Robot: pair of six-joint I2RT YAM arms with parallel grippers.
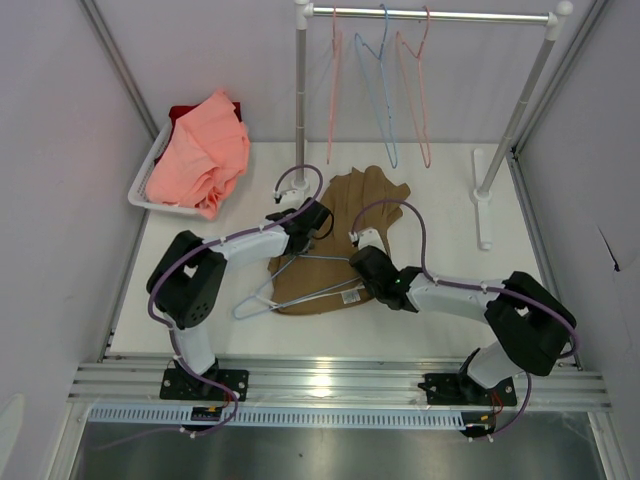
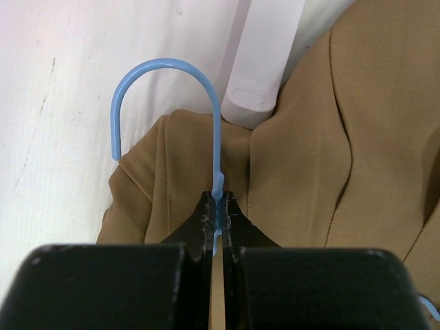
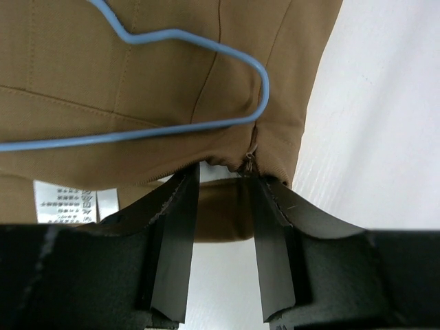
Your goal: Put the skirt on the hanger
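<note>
Left fingers [image 2: 201, 230] pinch hanger [image 2: 218, 137] neck | right fingers [image 3: 175, 227] (parted) at skirt [image 3: 103, 75] waistband

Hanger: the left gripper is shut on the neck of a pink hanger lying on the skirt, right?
Not quite: the hanger is pale blue, not pink, as the left wrist view shows. The left gripper is shut on its neck, and it lies on the skirt.
</note>
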